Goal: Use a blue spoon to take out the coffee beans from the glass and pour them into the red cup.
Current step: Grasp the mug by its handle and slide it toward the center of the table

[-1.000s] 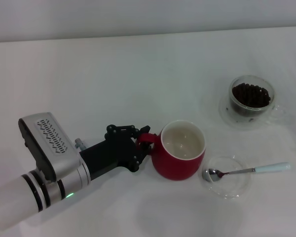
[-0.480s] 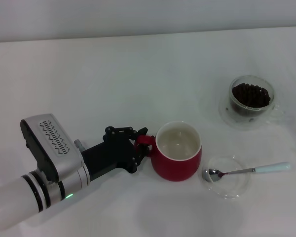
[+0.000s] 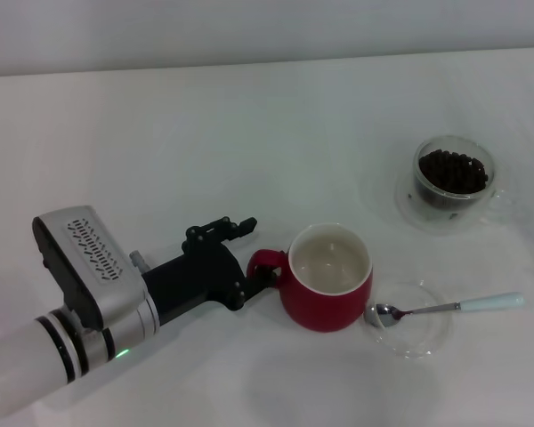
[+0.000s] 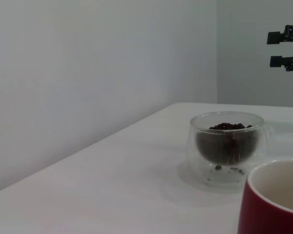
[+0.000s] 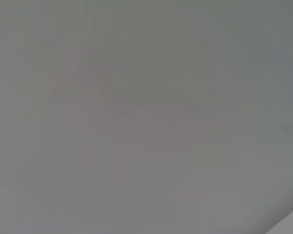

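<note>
The red cup (image 3: pixel 329 277) stands upright at mid-table, its handle (image 3: pixel 260 263) facing my left gripper (image 3: pixel 260 251). That gripper is open, its fingers (image 3: pixel 236 225) spread on either side of the handle without holding it. The blue spoon (image 3: pixel 449 307) lies to the cup's right, bowl resting in a flat clear saucer (image 3: pixel 427 338). The glass (image 3: pixel 452 181) with coffee beans (image 3: pixel 452 169) stands at the far right. The left wrist view shows the glass (image 4: pixel 227 148), its beans (image 4: pixel 228 127) and the cup's rim (image 4: pixel 273 195). My right gripper (image 4: pixel 283 48) hangs far off, fingers apart.
The white table (image 3: pixel 205 142) stretches bare to the far left and centre. A few loose beans (image 4: pixel 218 167) lie in the glass's base. A grey wall (image 4: pixel 88 73) stands behind the table. The right wrist view is plain grey.
My left gripper has let go of the cup's handle and its fingers have spread apart. The red cup sits slightly further right than half a second ago.
</note>
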Controlling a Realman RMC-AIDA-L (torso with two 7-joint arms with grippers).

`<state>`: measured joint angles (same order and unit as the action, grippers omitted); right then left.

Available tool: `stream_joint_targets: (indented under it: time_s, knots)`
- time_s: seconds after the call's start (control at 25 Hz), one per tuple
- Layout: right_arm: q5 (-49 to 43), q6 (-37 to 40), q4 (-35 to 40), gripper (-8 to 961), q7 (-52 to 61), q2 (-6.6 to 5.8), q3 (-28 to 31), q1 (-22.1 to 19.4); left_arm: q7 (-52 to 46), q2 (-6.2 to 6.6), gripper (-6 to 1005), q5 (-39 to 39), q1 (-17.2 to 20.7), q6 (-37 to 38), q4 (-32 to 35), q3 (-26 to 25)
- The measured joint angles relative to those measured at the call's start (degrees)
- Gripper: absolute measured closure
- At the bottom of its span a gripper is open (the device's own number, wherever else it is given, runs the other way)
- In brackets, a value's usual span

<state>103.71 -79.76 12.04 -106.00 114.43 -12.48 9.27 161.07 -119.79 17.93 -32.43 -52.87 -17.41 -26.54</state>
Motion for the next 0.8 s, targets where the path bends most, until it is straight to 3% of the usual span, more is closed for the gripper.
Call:
stream_joint_targets:
  time_s: [0.52, 0.8]
  knots:
    - [-0.1, -0.1, 0.0, 156, -0.1, 0.0, -0.1, -0.3, 0.7, 0.5, 251, -0.4, 4.2, -5.3, 1.1, -0.3]
    - [-0.8, -0.1, 0.1, 157, -0.2, 0.0, -0.2, -0.4, 0.8, 0.59, 258, -0.1, 6.4, -9.1, 3.7, -0.4]
